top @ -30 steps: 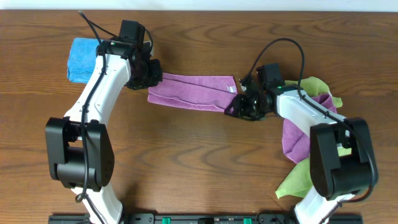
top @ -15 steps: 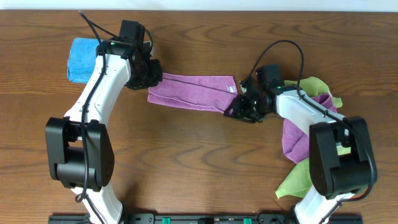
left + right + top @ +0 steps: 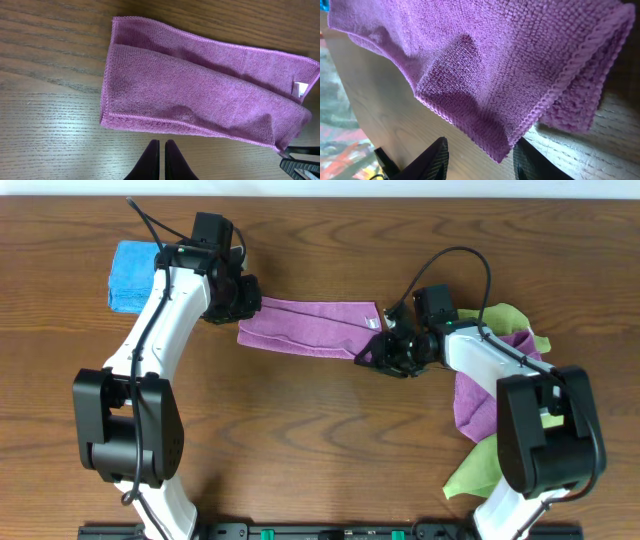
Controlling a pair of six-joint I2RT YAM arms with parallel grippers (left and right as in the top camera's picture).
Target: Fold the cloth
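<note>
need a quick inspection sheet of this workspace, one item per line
surface: brown wood-grain table, flat
job's things: lilac-purple microfibre cloth folded into a long strip, flat mid-table, white tag at one end
clutter: bright blue cloth by the left arm; light green cloths heaped with a second purple cloth under the right arm
grippers: left gripper jaws shut, just off the strip's edge, holding nothing; right gripper jaws open around the strip's corner
cables: black cables looped above both arms, off the folded cloth
surroundings: pale strip beyond the far edge; black rail along the near edge
</note>
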